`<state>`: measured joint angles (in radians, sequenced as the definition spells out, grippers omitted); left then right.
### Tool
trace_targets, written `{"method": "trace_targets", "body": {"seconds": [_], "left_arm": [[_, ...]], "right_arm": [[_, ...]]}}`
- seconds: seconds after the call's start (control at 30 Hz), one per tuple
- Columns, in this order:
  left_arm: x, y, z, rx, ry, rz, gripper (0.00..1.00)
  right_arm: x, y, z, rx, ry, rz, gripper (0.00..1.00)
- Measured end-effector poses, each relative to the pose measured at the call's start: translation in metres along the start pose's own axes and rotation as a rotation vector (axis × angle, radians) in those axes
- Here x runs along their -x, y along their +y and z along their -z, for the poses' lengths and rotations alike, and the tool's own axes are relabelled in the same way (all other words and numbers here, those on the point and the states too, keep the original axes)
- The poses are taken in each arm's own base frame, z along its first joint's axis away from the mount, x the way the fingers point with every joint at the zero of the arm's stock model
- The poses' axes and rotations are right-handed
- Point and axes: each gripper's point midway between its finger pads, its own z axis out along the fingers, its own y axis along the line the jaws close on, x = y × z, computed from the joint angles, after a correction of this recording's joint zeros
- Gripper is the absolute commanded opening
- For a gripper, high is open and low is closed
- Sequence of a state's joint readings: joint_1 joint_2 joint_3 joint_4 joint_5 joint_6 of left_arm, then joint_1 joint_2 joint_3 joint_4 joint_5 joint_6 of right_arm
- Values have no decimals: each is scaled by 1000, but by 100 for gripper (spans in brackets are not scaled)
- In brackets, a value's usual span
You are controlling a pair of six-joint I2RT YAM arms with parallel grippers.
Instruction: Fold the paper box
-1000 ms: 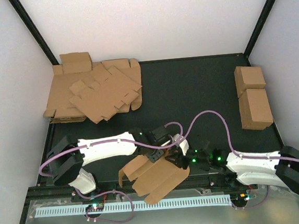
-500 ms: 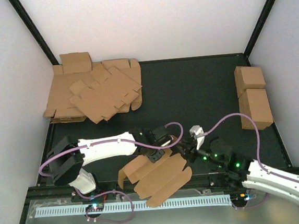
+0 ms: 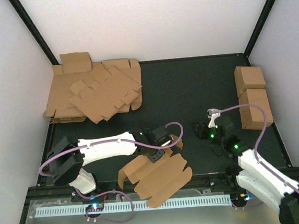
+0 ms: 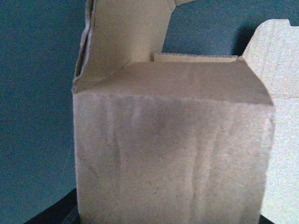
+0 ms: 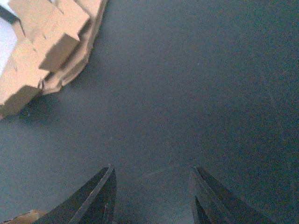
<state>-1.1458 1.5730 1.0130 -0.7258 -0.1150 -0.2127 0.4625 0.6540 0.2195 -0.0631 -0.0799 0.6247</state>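
While the left pincer is resting against the far edge of the paper box, the box is sitting on the tabletop close to the near edge, between the two arm bases. Its panels are lying only partly folded, with a flap turned up at the left end. From the left wrist camera, one brown wall of the box is filling most of the picture and a flap is rising at its upper left. This cardboard is hiding the fingers, which are standing moderately apart, so I cannot tell whether they are gripping.

The right pincer is hanging to the right of the box and apart from it, over the dark tabletop. Its two fingers are standing moderately apart and are holding nothing.

A heap of flat cardboard sheets is lying in the far left corner. Two cardboard cuboids are sitting at the right edge, well apart from the box.
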Motion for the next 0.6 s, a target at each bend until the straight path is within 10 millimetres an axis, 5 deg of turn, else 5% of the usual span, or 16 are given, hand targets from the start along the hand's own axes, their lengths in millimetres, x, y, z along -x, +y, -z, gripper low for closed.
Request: {"method": "trace_targets", "body": {"seconds": [0.07, 0.3, 0.6], "left_arm": [[0, 0, 0, 1, 1, 0, 47], [1, 0, 1, 2, 0, 0, 47], [2, 0, 0, 2, 4, -1, 47]], "right_arm": [[7, 6, -5, 27, 57, -10, 45], [-30, 14, -54, 97, 426, -53, 37], [-87, 34, -68, 306, 669, -124, 36]]}}
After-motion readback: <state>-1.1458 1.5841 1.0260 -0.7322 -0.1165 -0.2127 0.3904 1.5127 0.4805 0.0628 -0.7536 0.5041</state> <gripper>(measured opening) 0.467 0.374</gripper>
